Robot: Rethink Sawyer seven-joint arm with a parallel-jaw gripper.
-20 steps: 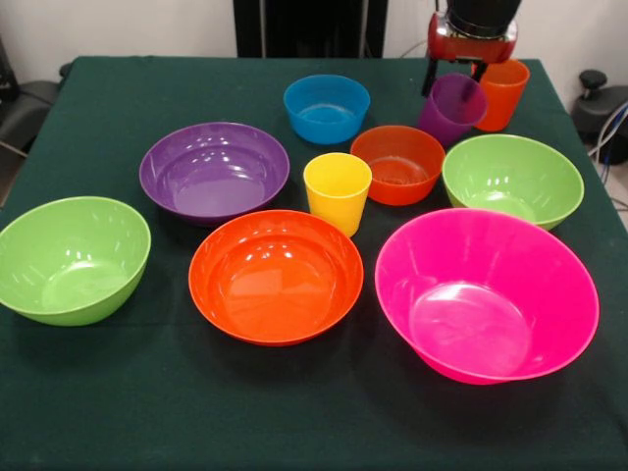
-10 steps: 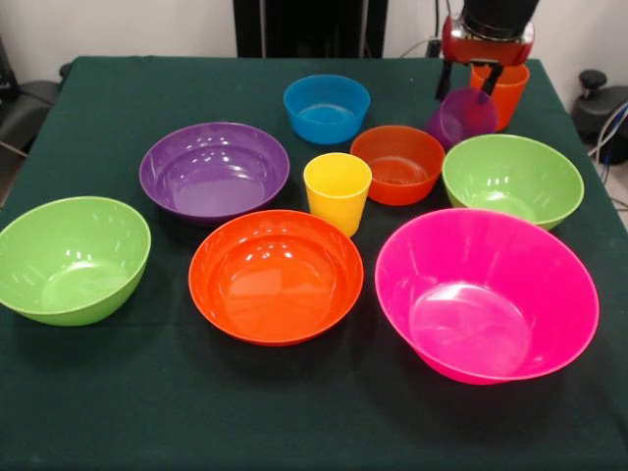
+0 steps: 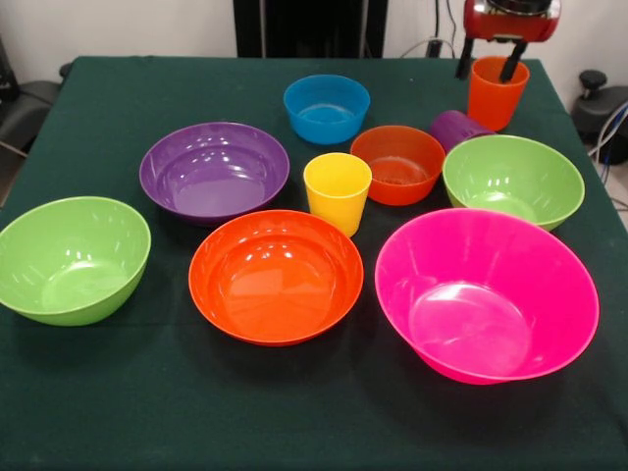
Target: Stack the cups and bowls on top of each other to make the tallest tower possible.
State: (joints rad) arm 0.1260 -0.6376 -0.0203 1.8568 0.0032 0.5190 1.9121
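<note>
Overhead, jaws (image 3: 487, 61) open above upright orange cup (image 3: 497, 93), empty, purple cup (image 3: 455, 127) toppled.

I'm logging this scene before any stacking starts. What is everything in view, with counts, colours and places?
Bowls: seven, none stacked.
pink bowl: one, huge, front right.
large orange bowl: one, front centre.
green bowls: two, one at the left edge, one at the right.
purple bowl: one, left of centre.
small orange bowl: one, centre.
blue bowl: one, far centre.
yellow cup: one, upright, centre.
orange cup: one, upright, far right.
purple cup: one, on its side behind the right green bowl.
table: one, dark green cloth.
gripper: one, red and black, open above the orange cup.
</note>
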